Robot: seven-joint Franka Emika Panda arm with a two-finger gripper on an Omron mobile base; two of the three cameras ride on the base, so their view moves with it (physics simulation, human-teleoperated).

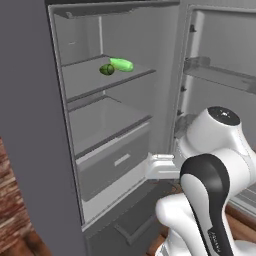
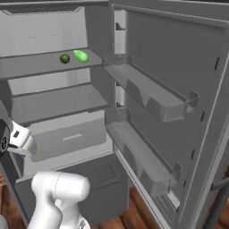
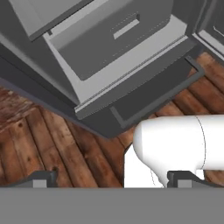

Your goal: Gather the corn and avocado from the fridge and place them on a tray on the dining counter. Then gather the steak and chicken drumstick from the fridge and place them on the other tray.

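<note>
The fridge (image 1: pixel 107 107) stands open. On its upper shelf (image 1: pixel 95 80) lie the corn (image 1: pixel 121 64), a bright green long thing, and just left of it the avocado (image 1: pixel 107 69), dark green and round. From the right side the corn (image 2: pixel 81 56) and avocado (image 2: pixel 65 58) sit at the shelf's right end. My gripper (image 3: pixel 114 180) is open and holds nothing. It hangs low in front of the fridge, aimed down at the floor and the fridge's bottom, far below that shelf. The steak, chicken drumstick, trays and dining counter are out of view.
The fridge door (image 2: pixel 179 89) is swung wide on the right, with two door racks (image 2: pixel 152 96) jutting out. A closed grey drawer (image 3: pixel 109 39) sits low in the fridge above the base panel. Wooden floor (image 3: pixel 43 140) lies below. The fridge's outer wall (image 1: pixel 30 125) closes off the left.
</note>
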